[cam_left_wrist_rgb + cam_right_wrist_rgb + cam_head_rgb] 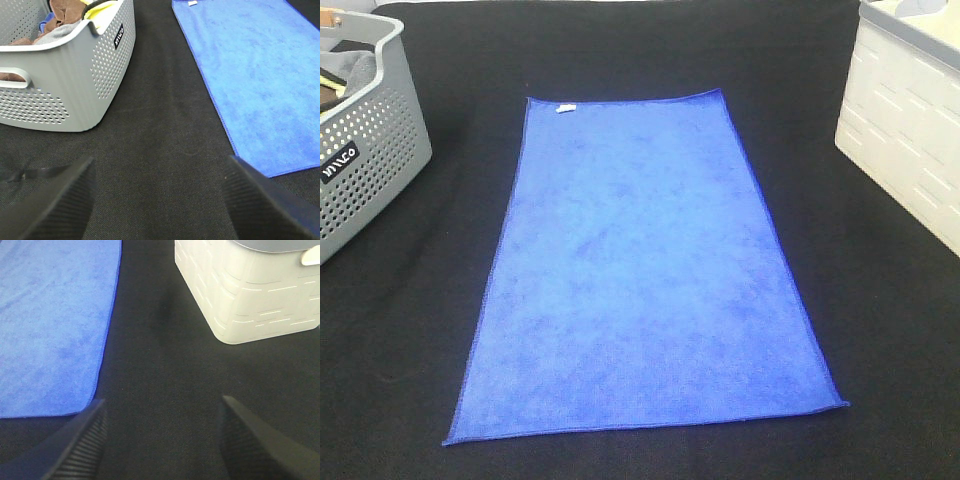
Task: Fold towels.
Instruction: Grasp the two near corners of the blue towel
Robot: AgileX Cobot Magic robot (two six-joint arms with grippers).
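Left claw [161,172] and right claw [162,407] hang well above table, spread, flanking towel [640,270].

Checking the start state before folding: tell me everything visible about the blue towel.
The blue towel is a bright royal-blue rectangle of fuzzy, microfiber-looking cloth with a darker stitched hem and a small white tag at one far corner. It lies unfolded and flat on the black cloth, apart from the grey basket and white bin; nothing else touches it.
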